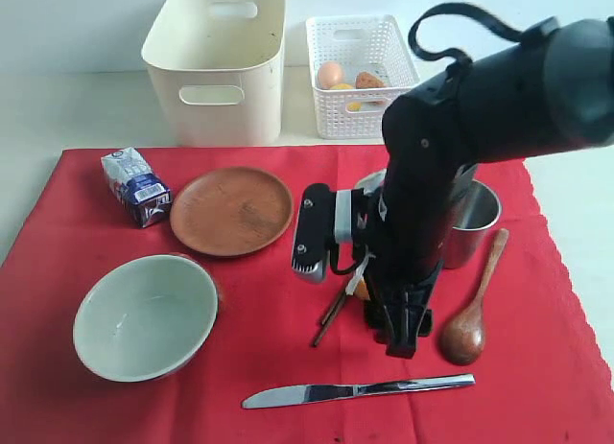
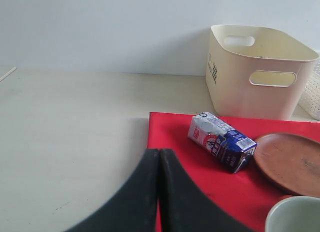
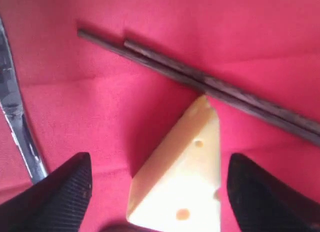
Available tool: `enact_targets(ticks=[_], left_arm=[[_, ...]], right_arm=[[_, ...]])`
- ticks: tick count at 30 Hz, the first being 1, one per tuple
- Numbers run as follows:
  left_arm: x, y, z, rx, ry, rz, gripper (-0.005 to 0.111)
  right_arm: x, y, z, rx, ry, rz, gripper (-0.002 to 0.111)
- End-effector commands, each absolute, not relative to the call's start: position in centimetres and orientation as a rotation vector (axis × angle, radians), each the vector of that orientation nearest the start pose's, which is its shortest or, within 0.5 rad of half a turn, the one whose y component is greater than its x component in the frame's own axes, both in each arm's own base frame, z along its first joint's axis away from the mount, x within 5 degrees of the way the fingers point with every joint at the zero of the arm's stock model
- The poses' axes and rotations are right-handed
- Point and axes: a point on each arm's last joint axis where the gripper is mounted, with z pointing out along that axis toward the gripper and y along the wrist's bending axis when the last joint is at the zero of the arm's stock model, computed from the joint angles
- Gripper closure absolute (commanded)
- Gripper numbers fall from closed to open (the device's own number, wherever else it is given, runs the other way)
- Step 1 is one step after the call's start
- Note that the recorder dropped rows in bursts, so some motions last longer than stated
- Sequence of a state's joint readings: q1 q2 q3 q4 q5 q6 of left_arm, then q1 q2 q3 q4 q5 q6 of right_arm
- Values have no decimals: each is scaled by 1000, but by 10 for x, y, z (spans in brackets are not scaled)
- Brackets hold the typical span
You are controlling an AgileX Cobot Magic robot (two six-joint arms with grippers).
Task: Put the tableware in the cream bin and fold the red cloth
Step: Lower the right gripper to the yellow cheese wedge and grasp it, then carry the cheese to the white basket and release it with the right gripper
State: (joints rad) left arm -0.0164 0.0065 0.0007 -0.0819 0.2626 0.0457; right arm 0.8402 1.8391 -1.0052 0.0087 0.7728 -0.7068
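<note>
- tableware sits out on the red cloth (image 1: 278, 367), none of it in the cream bin (image 1: 221, 118); the cloth lies spread flat and unfolded under the round brown plate (image 1: 231, 210).
- the cream bin stands behind the plate, off the cloth; the white lattice basket (image 1: 350, 118) is behind the plate and to its right in the exterior view, with an egg (image 1: 329, 74) inside.
- the pale green-white bowl (image 1: 144, 315) stands upright in front of the plate and a little to its left, near it but apart.
- the small blue-white carton (image 1: 136, 186) lies on its side just left of the plate.
- the right gripper (image 3: 160, 192) hangs low over the cloth to the right of the plate, jaws spread wide on either side of a cheese wedge (image 3: 185, 177), with a gap on each side and nothing gripped.
- the brown chopsticks (image 3: 200, 81) lie side by side right of the plate, at the tip of the cheese.
- the steel cup (image 1: 472, 219) stands well right of the plate, partly hidden by the right arm (image 1: 460, 128); the dark wooden spoon (image 1: 472, 315) lies as far right and nearer the camera.
- the silver table knife (image 1: 357, 390) lies in front of the plate, to its right.
- the left gripper (image 2: 159, 192) is closed, fingers pressed together on nothing, held well above the table past the cloth's left edge, with the carton and plate ahead and to its right.
</note>
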Motion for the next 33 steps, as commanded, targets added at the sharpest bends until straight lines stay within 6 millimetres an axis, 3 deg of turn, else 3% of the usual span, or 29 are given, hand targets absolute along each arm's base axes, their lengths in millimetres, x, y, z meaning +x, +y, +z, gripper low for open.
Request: enact_targets(ticks=[1, 12, 31, 33], left_arm=[[55, -3, 190, -6, 1740, -58, 104], [55, -3, 190, -6, 1740, -58, 104], [55, -3, 190, -6, 1740, -58, 104], [55, -3, 190, -6, 1740, -58, 104]], right_arm=[[214, 234, 122, -2156, 2267, -68, 37], [216, 233, 117, -2144, 2278, -95, 42], [216, 233, 117, -2144, 2278, -95, 108], [215, 233, 119, -2143, 2277, -95, 108]])
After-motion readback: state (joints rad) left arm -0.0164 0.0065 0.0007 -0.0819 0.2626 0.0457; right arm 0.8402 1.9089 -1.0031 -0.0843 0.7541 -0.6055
